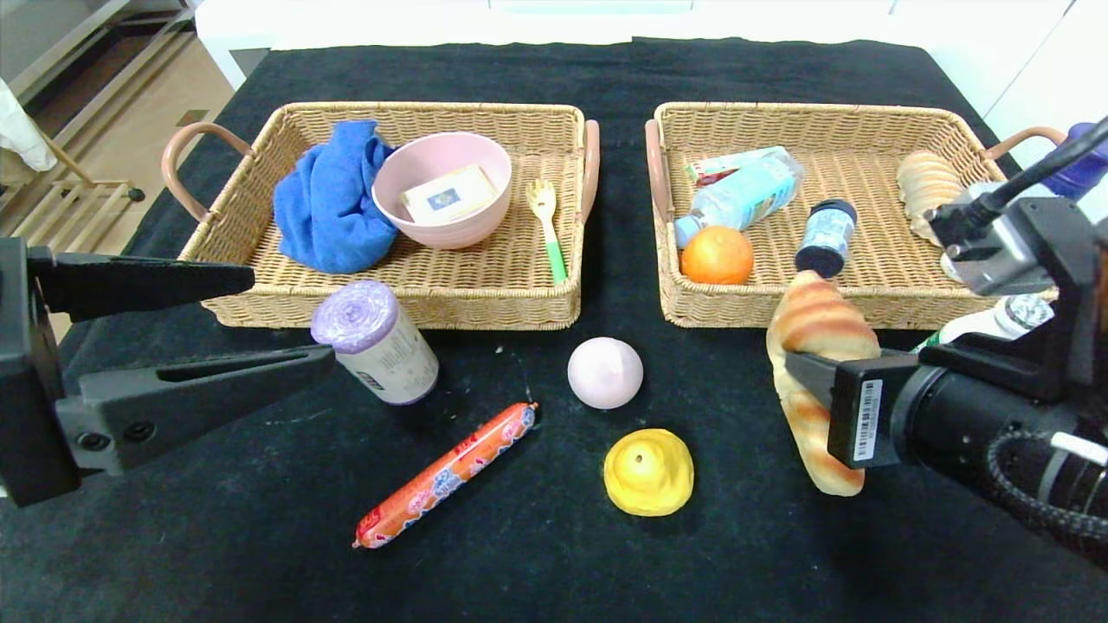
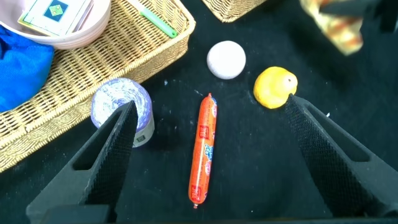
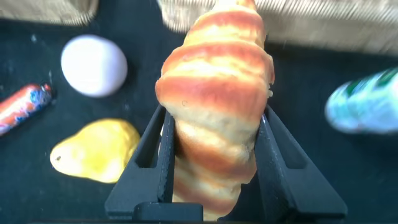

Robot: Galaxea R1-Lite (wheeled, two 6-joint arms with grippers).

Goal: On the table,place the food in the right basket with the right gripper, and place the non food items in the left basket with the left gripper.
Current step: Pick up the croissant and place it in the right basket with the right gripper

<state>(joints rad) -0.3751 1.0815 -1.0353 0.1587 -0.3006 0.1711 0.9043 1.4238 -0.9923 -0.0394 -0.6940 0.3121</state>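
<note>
My right gripper [image 1: 809, 368] [image 3: 214, 118] is shut on a striped croissant [image 1: 814, 324] [image 3: 214, 93], held lifted just in front of the right basket [image 1: 779, 112]. My left gripper [image 1: 290, 316] [image 2: 210, 106] hangs open over the table's left side, in front of the left basket [image 1: 398, 313], with nothing between its fingers. Beside it stands a purple roll of bags [image 1: 374, 342] [image 2: 121, 109]. An orange sausage [image 1: 446, 474] [image 2: 204, 149], a pale round ball [image 1: 605, 372] [image 2: 226, 59] and a yellow pear-shaped thing [image 1: 648, 472] [image 3: 93, 149] lie on the black cloth.
The left basket holds a blue cloth [image 1: 325, 203], a pink bowl [image 1: 450, 212] with a card, and a fork [image 1: 545, 221]. The right basket holds a bottle [image 1: 744, 195], an orange [image 1: 717, 255], a small jar [image 1: 825, 235] and bread [image 1: 926, 186]. Another bottle [image 3: 367, 102] lies under my right arm.
</note>
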